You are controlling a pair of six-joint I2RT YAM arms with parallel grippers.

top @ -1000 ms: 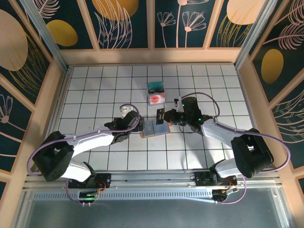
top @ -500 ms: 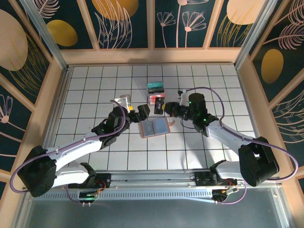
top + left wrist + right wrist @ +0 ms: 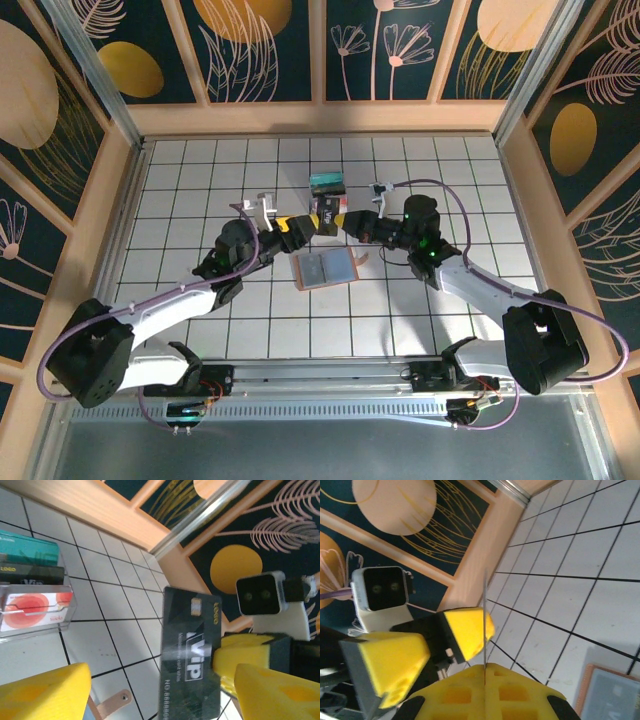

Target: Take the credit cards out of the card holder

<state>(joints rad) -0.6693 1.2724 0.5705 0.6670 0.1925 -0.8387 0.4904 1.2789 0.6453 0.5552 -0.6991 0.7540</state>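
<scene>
The card holder (image 3: 327, 267) lies open on the tiles, tan rim and blue-grey inside; its strap tab (image 3: 112, 705) shows in the left wrist view. My right gripper (image 3: 347, 222) is shut on a black VIP credit card (image 3: 192, 655), held upright above the tiles and seen edge-on (image 3: 484, 620) between its own fingers (image 3: 470, 700). My left gripper (image 3: 303, 228) stands open around that card, one fingertip (image 3: 45, 692) on each side and apart from it. A teal credit card (image 3: 326, 183) and a pink-white one with a red circle (image 3: 35, 610) lie behind.
The pink-white card sits in a clear sleeve (image 3: 67, 615), with a dark card strip (image 3: 30, 573) between it and the teal card. The wooden back wall (image 3: 320, 118) lies two tiles beyond them. The two arms meet nose to nose over the middle tiles.
My right gripper has carried the black card up and back from the holder. The left arm has swung forward and right to meet it, and its jaws have narrowed somewhat.
</scene>
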